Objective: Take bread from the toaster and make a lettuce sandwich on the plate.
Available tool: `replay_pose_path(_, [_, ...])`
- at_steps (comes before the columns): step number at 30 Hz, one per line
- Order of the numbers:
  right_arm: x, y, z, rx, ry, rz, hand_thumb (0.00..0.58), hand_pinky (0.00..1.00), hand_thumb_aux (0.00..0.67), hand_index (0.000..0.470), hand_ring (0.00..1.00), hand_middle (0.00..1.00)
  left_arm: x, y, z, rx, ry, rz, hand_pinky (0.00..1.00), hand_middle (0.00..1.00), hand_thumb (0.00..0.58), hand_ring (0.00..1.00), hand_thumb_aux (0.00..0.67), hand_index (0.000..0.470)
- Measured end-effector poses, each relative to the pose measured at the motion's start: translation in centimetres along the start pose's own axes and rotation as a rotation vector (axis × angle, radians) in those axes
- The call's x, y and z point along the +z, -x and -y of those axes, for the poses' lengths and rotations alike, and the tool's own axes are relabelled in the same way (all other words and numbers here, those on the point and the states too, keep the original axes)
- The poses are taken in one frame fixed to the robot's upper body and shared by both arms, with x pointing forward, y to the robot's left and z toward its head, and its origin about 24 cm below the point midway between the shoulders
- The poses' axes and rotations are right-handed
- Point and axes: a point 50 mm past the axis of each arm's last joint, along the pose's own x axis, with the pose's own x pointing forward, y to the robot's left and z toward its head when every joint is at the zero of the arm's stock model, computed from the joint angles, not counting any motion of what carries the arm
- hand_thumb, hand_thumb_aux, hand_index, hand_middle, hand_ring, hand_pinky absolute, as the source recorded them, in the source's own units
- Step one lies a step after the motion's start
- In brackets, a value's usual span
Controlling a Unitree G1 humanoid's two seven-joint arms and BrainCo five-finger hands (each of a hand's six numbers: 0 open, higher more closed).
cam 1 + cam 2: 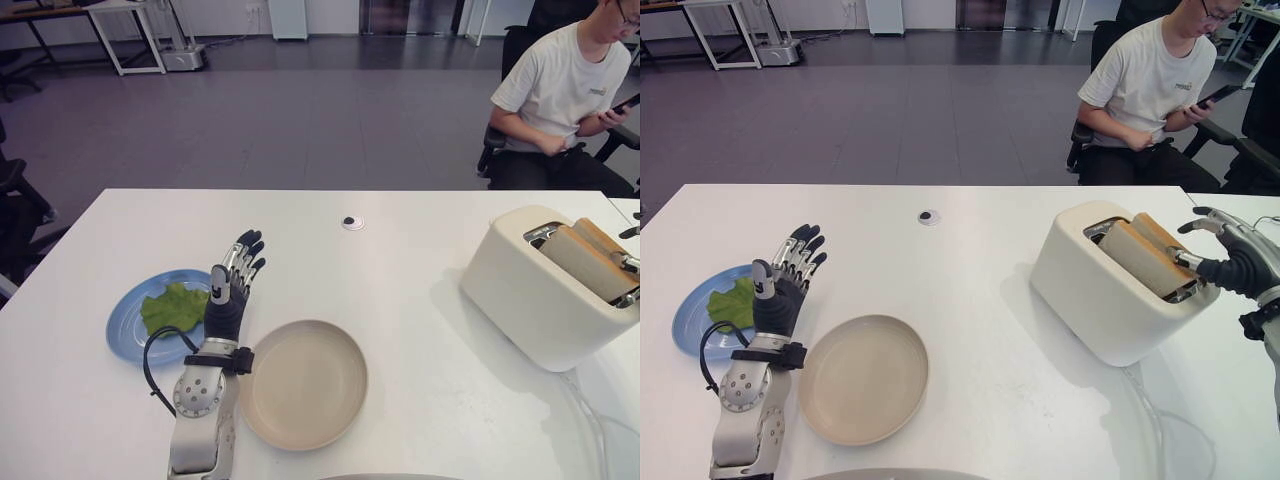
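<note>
A cream toaster [1095, 300] stands at the table's right with two bread slices [1140, 252] sticking up from its slots. My right hand [1237, 264] is at the toaster's right end, level with the bread's top edge and right against it. An empty beige plate [305, 385] lies in the near middle. To its left, a blue plate [125, 335] carries a green lettuce leaf [175, 308]. My left hand [230, 290] is held well above the table between the two plates, open, with nothing in it.
A small round black-and-white object [352, 222] lies on the white table [400, 260] toward the far middle. The toaster sits close to the table's right edge. Bare tabletop stretches between the beige plate and the toaster.
</note>
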Motion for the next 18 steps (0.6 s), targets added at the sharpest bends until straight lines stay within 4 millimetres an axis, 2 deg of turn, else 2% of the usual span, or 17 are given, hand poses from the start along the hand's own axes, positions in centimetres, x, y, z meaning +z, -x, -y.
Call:
replay_pose_path(1, [0.0,0.0,-0.2,0.008,0.0,0.001,0.498,0.0,0.418,0.293,0.0,0.0,0.0,0.0,0.0,0.001,0.0,0.0,0.0,0.0,0.0,0.0,0.0,0.0])
replay_pose_path(5, [0.1,-0.1,-0.3,0.007,0.001,0.008,0.487,0.0,0.402,0.282,0.0,0.0,0.1,0.1,-0.1,0.005,-0.002,0.001,0.0,0.0,0.0,0.0,0.0,0.0])
replay_pose_path(7, [0.2,-0.1,-0.3,0.007,0.001,0.011,0.503,0.0,0.426,0.299,0.0,0.0,0.1,0.1,-0.1,0.005,-0.003,0.001,0.0,0.0,0.0,0.0,0.0,0.0])
replay_pose_path(8, [0.2,-0.1,-0.3,0.008,0.001,0.011,0.521,0.0,0.457,0.321,0.0,0.0,0.1,0.1,-0.1,0.005,-0.003,0.001,0.0,0.0,0.0,0.0,0.0,0.0])
replay_pose_path(9, [0.2,-0.2,-0.3,0.007,0.002,0.013,0.55,0.0,0.518,0.363,0.0,0.0,0.1,0.1,-0.1,0.006,-0.003,0.001,0.0,0.0,0.0,0.0,0.0,0.0])
replay_pose_path(11, [0.5,-0.2,-0.3,0.004,0.004,0.026,0.571,0.0,0.586,0.411,0.0,0.0,0.1,0.1,-0.2,0.007,-0.004,0.001,0.0,0.0,0.0,0.0,0.0,0.0])
replay_pose_path(12, [0.7,-0.3,-0.2,0.0,0.005,0.035,0.58,0.0,0.665,0.466,0.0,0.0,0.1,0.1,-0.2,0.007,-0.004,0.001,0.0,0.0,0.0,0.0,0.0,0.0])
replay_pose_path(16, [1.9,-0.4,0.8,-0.06,-0.057,0.093,0.58,0.0,0.67,0.47,0.0,0.0,0.1,0.1,-0.2,0.007,-0.004,0.004,0.0,0.0,0.0,0.0,0.0,0.0])
replay_pose_path(18, [3.0,-0.4,2.4,-0.149,-0.197,0.151,0.58,0.0,0.67,0.47,0.0,0.0,0.2,0.1,-0.2,0.007,-0.004,0.005,0.0,0.0,0.0,0.0,0.0,0.0])
